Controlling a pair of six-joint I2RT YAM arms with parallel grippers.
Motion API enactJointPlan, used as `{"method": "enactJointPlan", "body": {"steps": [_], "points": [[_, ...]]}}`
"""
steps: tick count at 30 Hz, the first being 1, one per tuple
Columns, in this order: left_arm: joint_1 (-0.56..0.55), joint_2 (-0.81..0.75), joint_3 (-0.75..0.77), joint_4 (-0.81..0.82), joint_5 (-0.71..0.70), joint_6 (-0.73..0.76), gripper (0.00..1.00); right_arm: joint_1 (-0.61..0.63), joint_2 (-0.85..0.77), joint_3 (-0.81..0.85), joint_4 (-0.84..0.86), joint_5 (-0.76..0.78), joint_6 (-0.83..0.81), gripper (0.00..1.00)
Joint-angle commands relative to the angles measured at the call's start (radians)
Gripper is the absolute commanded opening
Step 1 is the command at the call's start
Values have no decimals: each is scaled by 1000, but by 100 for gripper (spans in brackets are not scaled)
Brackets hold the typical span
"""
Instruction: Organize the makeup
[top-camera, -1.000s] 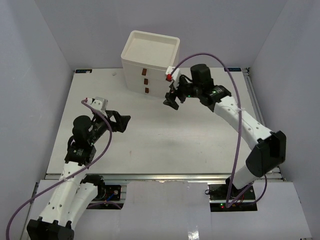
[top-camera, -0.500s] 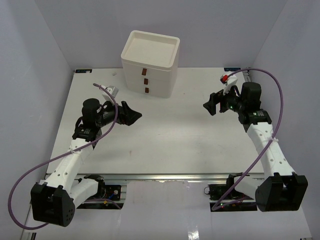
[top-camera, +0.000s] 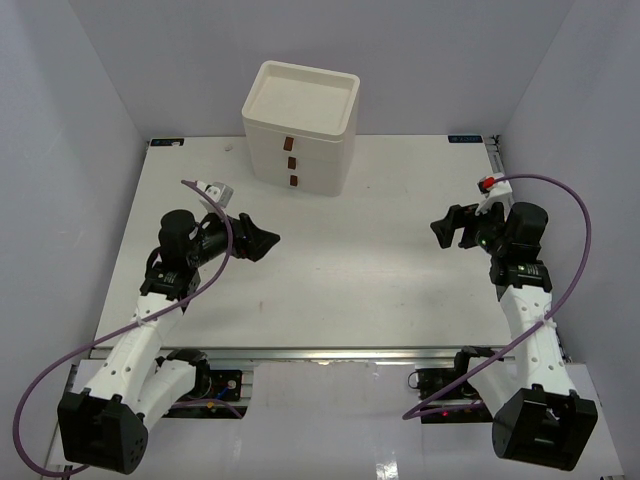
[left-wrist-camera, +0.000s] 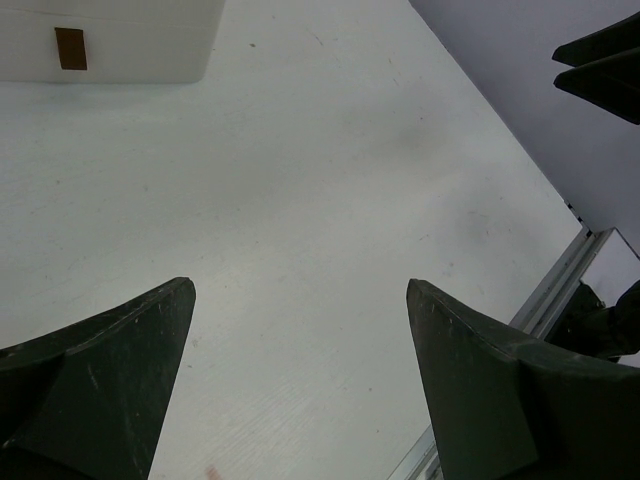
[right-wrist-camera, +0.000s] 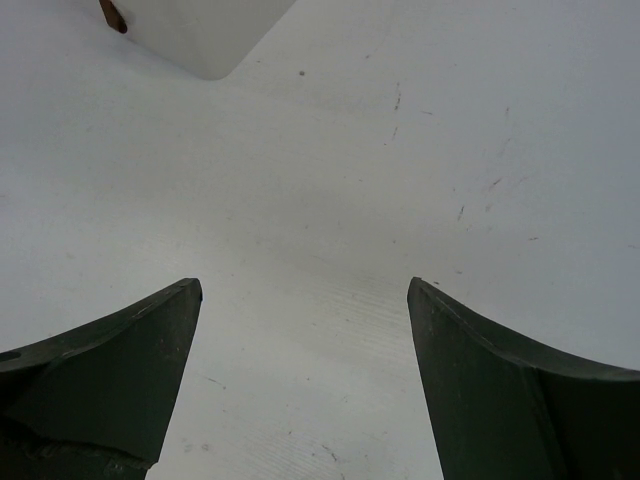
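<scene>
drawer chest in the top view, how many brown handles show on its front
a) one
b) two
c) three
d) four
c, the drawer chest has three small brown handles stacked one above the other down its front face.

White table (top-camera: 330, 280) is enclosed left, far and right by plain pale lilac-grey walls (top-camera: 180, 40). Cream drawer chest (top-camera: 300, 120) is set at far edge. Metal rail (top-camera: 330, 354) is fixed along near edge. Evenly lit.
</scene>
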Motion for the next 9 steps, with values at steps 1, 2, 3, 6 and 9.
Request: {"method": "enactJointPlan", "body": {"steps": [1, 2, 3, 6, 9], "points": [[-3, -18, 4, -8, -8, 18, 98, -12, -14, -6, 71, 2, 52, 90], [-3, -19, 4, -9, -12, 18, 98, -14, -14, -4, 72, 8, 52, 90], [-4, -22, 4, -10, -15, 19, 98, -13, -13, -5, 72, 12, 52, 90], [-4, -27, 4, -12, -19, 22, 98, -14, -7, -7, 70, 17, 52, 90], [-4, -27, 4, -14, -21, 22, 98, -14, -7, -10, 70, 39, 77, 90]]}}
